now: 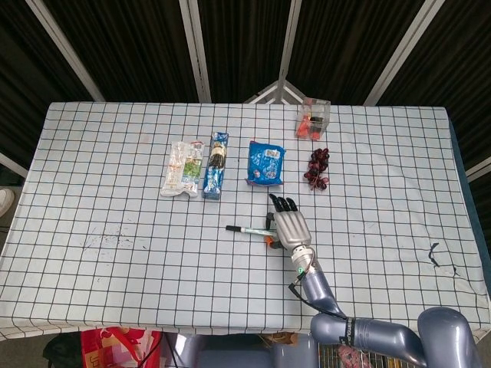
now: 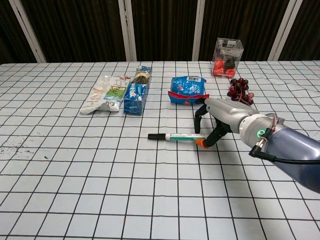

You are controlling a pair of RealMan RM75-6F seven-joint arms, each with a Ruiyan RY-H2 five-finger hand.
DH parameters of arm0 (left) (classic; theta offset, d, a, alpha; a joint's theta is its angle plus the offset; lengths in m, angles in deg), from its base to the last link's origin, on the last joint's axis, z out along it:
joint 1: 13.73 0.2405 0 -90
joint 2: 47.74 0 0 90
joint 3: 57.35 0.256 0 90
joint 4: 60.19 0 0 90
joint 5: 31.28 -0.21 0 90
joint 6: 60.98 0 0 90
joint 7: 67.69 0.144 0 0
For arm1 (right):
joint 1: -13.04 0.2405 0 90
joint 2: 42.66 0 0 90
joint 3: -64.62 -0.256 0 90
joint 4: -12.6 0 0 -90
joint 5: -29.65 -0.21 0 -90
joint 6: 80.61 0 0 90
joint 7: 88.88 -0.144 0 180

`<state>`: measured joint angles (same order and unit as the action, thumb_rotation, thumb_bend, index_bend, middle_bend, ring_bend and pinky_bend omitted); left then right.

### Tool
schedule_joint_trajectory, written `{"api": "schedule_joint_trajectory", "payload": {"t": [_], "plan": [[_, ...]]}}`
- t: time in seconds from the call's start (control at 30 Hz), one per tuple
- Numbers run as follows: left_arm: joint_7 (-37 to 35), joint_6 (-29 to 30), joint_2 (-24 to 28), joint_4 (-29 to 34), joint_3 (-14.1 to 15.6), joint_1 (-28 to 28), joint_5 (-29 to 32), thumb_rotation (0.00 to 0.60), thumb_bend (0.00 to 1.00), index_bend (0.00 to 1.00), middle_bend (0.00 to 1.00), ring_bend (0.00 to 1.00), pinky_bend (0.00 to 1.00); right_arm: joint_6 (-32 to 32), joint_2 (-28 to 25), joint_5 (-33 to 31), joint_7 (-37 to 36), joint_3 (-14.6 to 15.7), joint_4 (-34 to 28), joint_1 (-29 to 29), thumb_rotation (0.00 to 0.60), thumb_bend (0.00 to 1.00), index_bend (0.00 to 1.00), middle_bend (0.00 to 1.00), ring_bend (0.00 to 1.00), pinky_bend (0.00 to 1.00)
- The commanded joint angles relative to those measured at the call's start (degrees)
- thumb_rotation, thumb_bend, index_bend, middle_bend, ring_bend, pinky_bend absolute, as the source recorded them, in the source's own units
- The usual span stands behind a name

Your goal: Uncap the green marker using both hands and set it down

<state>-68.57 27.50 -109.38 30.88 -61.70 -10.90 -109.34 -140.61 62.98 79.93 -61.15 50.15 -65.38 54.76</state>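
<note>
The green marker [image 1: 247, 229] [image 2: 177, 136], white-bodied with a black cap at its left end, lies flat on the checked tablecloth near the table's middle. My right hand [image 1: 288, 225] [image 2: 222, 117] arches over the marker's right end. Its fingers reach down on the far side and the orange-tipped thumb stands on the near side. They grip the barrel between them. My left hand appears in neither view.
Behind the marker lie a pale snack bag [image 2: 106, 94], a blue biscuit pack [image 2: 136, 90] and a blue packet [image 2: 188, 89]. Dark grapes [image 2: 240, 91] and a clear box [image 2: 227, 57] of red items sit at the back right.
</note>
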Motion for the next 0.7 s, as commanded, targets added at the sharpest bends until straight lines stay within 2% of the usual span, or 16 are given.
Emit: {"api": "schedule_joint_trajectory", "payload": {"t": [0.03,0.33,0.53,0.7], "plan": [[-0.1,0.0,0.0,-0.1,0.0,0.1,0.1,0.6,0.56,0.06,0.0,0.0,0.07,0.0,0.3,0.2,-0.3,0.0,0.4,0.0,0.6,0.41,0.74,0.04,0.08,0.05],[-0.7,-0.4,-0.4,-1.0,-0.1,-0.1,0.2,0.6,0.56,0.06,0.0,0.0,0.07,0.0,-0.8,4.7,-6.4,0.1,-0.3,-1.2,0.6,0.44,0.77,0.05,0.09,0.05],[-0.8,-0.2,-0.7,-1.1,-0.1,-0.3,-0.3,0.6,0.56,0.06,0.0,0.0,0.07,0.5,-4.9,9.2,-13.8,0.1,-4.9,-3.0,0.6,0.44,0.78,0.05,0.09,0.05],[-0.8,0.2,-1.0,-0.7,-0.3,-0.5,-1.2,0.6,0.56,0.06,0.0,0.0,0.07,0.3,-7.7,12.1,-17.2,0.4,-8.2,-4.1,0.6,0.44,0.79,0.05,0.09,0.05]]}}
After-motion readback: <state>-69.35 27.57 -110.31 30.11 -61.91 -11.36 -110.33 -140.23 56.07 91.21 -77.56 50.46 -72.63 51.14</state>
